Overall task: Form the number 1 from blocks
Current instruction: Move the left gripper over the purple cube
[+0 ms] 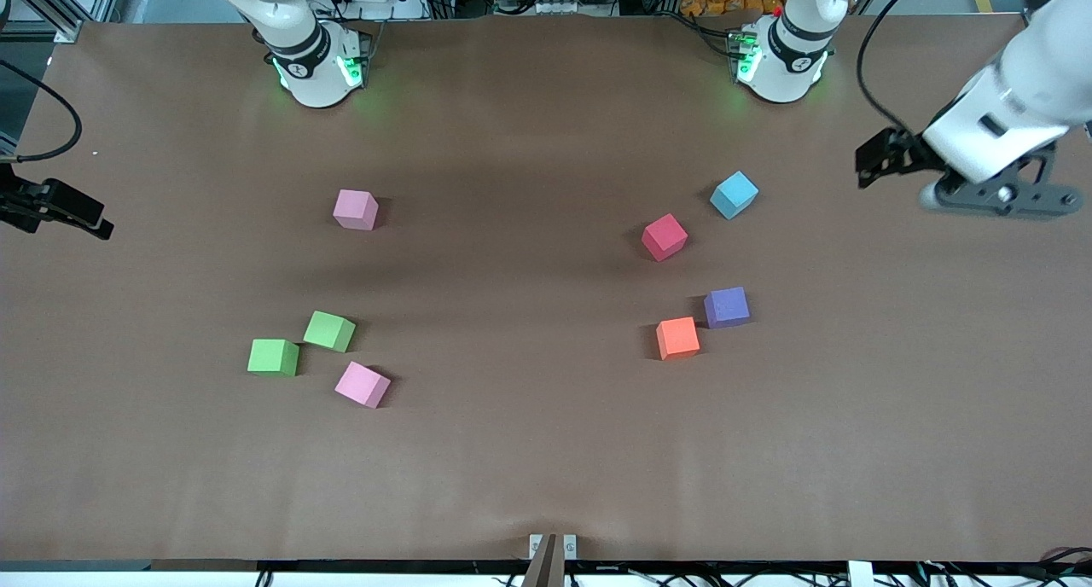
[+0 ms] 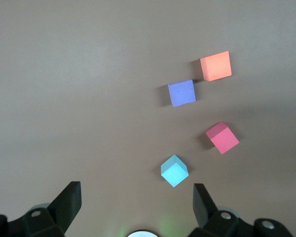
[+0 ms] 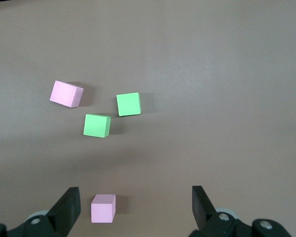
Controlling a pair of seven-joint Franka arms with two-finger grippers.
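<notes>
Fingers [image 2: 69, 202] of both grippers apart, high over scattered blocks [image 1: 678, 337]

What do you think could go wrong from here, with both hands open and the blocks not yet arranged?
1. The purple block and orange block sit almost corner to corner; grasping one may nudge the other.
2. The two green blocks are crowded by a pink cube, which open fingers could knock.
3. The light blue cube beside the red block could be picked by mistake.
</notes>
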